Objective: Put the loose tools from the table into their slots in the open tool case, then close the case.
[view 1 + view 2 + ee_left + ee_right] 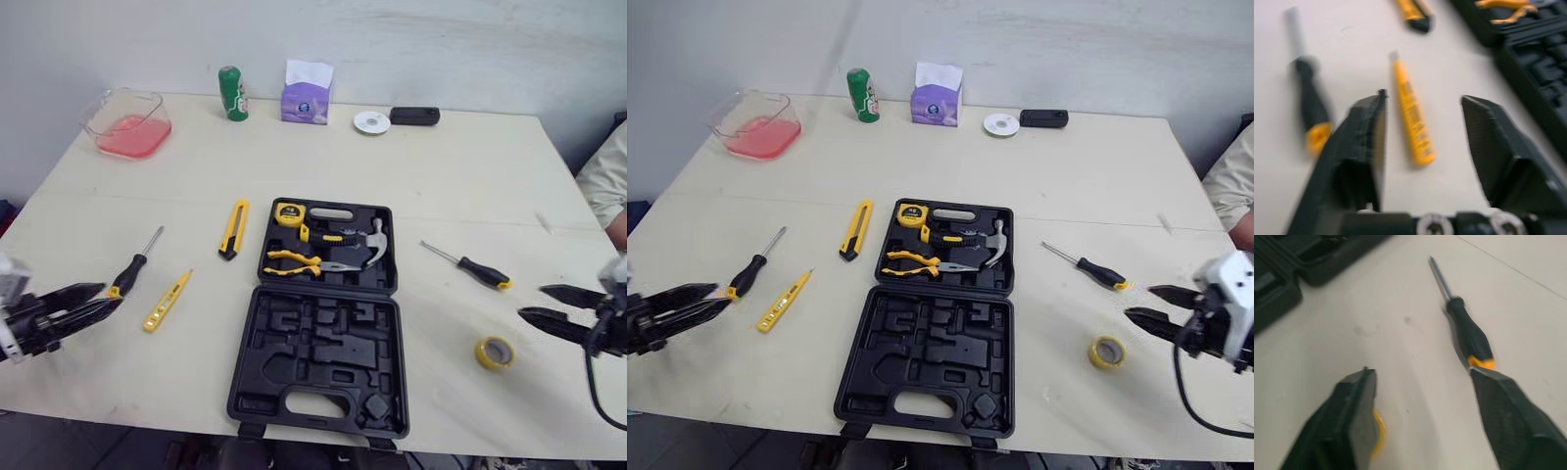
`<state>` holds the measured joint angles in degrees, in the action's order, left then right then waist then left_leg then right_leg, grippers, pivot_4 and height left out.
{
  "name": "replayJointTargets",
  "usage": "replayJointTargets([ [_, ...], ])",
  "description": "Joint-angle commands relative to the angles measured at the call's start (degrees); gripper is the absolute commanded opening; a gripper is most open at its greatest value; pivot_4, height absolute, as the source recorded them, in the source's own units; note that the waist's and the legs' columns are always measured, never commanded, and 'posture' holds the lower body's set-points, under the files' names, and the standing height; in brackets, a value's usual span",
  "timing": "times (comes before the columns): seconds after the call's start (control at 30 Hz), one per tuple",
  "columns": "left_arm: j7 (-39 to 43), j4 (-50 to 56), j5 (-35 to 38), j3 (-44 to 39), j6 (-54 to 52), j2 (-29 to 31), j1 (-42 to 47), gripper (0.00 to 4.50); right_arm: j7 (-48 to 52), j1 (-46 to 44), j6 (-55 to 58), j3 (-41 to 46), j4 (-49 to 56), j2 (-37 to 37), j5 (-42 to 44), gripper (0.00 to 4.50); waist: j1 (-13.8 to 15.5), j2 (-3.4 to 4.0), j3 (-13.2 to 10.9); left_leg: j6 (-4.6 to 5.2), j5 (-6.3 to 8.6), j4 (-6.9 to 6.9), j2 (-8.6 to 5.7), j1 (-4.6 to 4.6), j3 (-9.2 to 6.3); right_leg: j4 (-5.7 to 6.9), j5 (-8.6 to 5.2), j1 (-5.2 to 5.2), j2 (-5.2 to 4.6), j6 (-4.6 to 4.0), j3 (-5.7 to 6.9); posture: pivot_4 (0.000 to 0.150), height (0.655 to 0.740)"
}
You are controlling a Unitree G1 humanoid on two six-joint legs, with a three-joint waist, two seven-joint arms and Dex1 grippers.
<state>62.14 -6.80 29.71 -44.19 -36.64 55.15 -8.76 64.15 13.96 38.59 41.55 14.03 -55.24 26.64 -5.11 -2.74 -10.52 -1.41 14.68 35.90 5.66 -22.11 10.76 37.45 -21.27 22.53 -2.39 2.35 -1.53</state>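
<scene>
Okay, I'm keeping both arms low at the lower corners of the frame, one on each side of the tool case [323, 377]. It is lying open at lower centre. My left gripper [101, 298] is spread wide and carrying nothing. It is pointing at the left screwdriver [132, 269] and the yellow tester pen [167, 301], likely lining up for one of them. My right gripper [532, 302] is also gaping wide and empty, aiming between the right screwdriver [472, 266] and the tape roll [494, 352], which I judge are its nearest pickups.

Counting loose tools: two screwdrivers, one tester pen, one utility knife [233, 228] left of the case, one tape roll, so five are waiting.

Sitting in the case's upper half already are one tape measure [288, 212], one pair of pliers [294, 262] and one hammer [364, 241].

Along the top edge, out of the way, are sitting one pink tub [127, 123], one green can [232, 93] and one tissue box [307, 93].
</scene>
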Motion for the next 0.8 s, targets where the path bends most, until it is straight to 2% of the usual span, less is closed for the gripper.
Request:
replayJointTargets([
  [0.03, -2.7, -17.1, -6.7, -3.7, 12.3, 5.2, -0.2, 4.46, 1.2, 1.7, -4.6, 5.7, -7.7, -2.7, -2.6, 4.50, -0.1, -0.01, 0.0, 0.05, 0.03, 0.01, -0.04, 0.01, -0.07, -0.10, 0.04, 0.00, -0.03, 0.02, 0.01, 0.150, 0.7244],
  [0.13, -4.9, -26.9, -8.2, -2.8, 17.1, 7.6, 2.4, 4.46, 1.6, 2.4, -8.9, 6.2, -13.2, -3.9, -4.5, 4.50, -0.7, -0.02, 0.1, 0.22, 0.14, -0.29, -0.18, -0.02, -0.09, -0.60, 0.18, -0.04, -0.29, 0.00, 0.11, 0.150, 0.7244],
  [0.2, -6.8, -30.3, -8.4, -1.1, 17.8, 7.2, 5.2, 4.46, 1.3, 1.8, -11.4, 5.6, -15.8, -4.2, -5.2, 4.50, -0.8, -0.01, 0.1, 0.22, 0.13, -0.59, -0.32, -0.05, -0.06, -0.77, 0.18, -0.02, -0.56, 0.00, 0.30, 0.150, 0.7244],
  [0.3, -6.2, -26.5, -8.6, 2.1, 19.1, 4.8, 4.8, 4.46, -0.1, -0.3, -13.7, 4.1, -17.7, -3.9, -5.7, 4.50, -0.8, 0.13, 0.1, 0.19, 0.11, -0.82, -0.44, -0.12, -0.04, -0.69, 0.27, -0.04, -1.10, 0.19, 1.25, 0.150, 0.7244],
  [0.37, -5.5, -23.5, -7.5, 2.8, 18.1, 4.0, 4.6, 4.46, -0.6, -1.2, -14.0, 3.2, -17.5, -3.8, -5.5, 4.50, -0.7, 0.14, 0.1, 0.22, 0.08, -0.83, -0.44, -0.33, -0.01, -0.45, 0.58, 0.02, -1.15, 0.83, 1.55, 0.150, 0.7244],
  [0.4, -5.4, -22.2, -7.1, 2.8, 17.5, 3.8, 4.5, 4.46, -0.8, -1.5, -14.2, 2.9, -17.5, -3.7, -5.4, 4.50, -0.6, 0.10, 0.1, -0.02, -0.02, -0.82, -0.38, -0.33, 0.00, -0.43, 0.49, 0.03, -1.14, 0.92, 1.67, 0.150, 0.7244],
  [0.53, -5.6, -18.3, -6.2, 3.2, 15.3, 3.6, 4.3, 4.46, -1.4, -5.0, -14.5, 0.0, -18.9, -4.6, -5.1, 4.50, -0.7, 0.13, 0.1, 0.06, -0.18, -0.80, -0.21, -0.32, -0.02, -0.12, 0.15, 0.14, -0.91, 0.89, 1.74, 0.150, 0.7244],
  [0.7, -8.0, -9.0, -5.1, 4.9, 9.1, 3.0, 4.9, 4.46, -2.0, -8.3, -10.9, -2.2, -12.0, -3.4, -1.5, 4.50, -0.9, 0.25, 0.0, 0.02, -0.28, -0.70, -0.25, -0.23, -0.03, 0.21, 0.07, 0.14, -0.92, 0.91, 1.68, 0.150, 0.7244],
  [0.8, -10.8, -5.6, -4.4, 6.5, 3.7, 2.7, 6.6, 4.46, -2.5, -10.3, -5.1, -3.7, -3.8, -2.8, 4.1, 4.50, -0.8, 0.26, 0.0, 0.04, -0.31, -0.70, -0.33, -0.15, -0.08, 0.35, 0.09, 0.10, -0.98, 0.93, 1.68, 0.150, 0.7244],
])
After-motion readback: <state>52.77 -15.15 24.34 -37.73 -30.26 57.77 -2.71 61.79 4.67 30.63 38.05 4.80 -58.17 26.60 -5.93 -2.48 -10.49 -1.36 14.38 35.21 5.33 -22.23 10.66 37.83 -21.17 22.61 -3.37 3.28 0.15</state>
